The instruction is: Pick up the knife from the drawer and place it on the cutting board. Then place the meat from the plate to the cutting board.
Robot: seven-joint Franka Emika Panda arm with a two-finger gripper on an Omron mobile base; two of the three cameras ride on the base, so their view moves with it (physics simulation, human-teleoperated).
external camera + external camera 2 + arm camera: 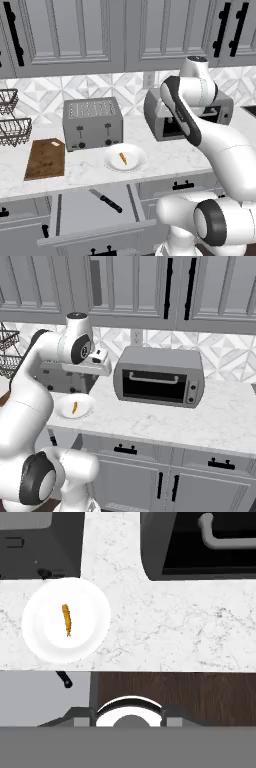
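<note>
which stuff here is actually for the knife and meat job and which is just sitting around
For the job: knife in the open drawer; cutting board; meat on the plate.

Just sitting around: toaster; toaster oven; wire baskets.

We log the arm (215, 150) rising from its rounded base at lower right of the left base view, folded tight: a thick white link climbs from the dark-ringed shoulder joint, bends at a dark-banded elbow, then doubles back toward the wall. In the right base view we see the same fold from the other side, the upper link arching left and the capped wrist joint (80, 343) topmost. The hand (100, 358) juts sideways from that wrist, held high above the worktop. Pincer fingertips hidden from us; finger spread cannot be read.
</note>
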